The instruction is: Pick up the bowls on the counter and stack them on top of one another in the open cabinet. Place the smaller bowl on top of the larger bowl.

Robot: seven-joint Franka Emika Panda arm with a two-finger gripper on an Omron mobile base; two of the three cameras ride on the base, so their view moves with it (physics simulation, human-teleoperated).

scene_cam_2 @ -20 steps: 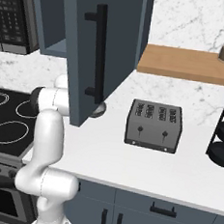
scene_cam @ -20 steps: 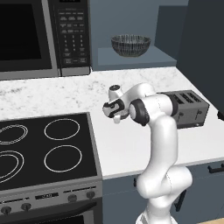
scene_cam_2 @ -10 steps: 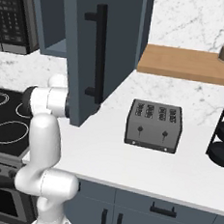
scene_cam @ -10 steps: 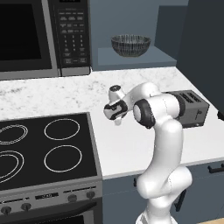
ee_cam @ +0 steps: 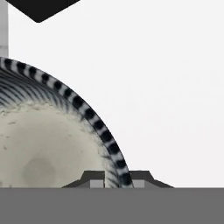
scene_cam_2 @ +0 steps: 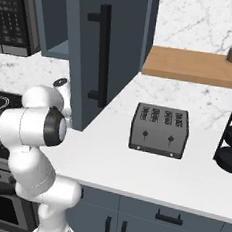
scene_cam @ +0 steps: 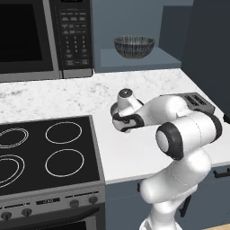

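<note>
Left base view: arm [scene_cam: 179, 130] hides smaller bowl [ee_cam: 48, 144], probably gripped; toaster [scene_cam: 195, 102] behind.

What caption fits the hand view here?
Jaws closed across the rim of a ribbed bowl with a pale inside, lifted off the white counter.

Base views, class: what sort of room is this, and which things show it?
A kitchen, rendered: a stovetop with ring burners, a microwave above the counter, and a toaster.
</note>
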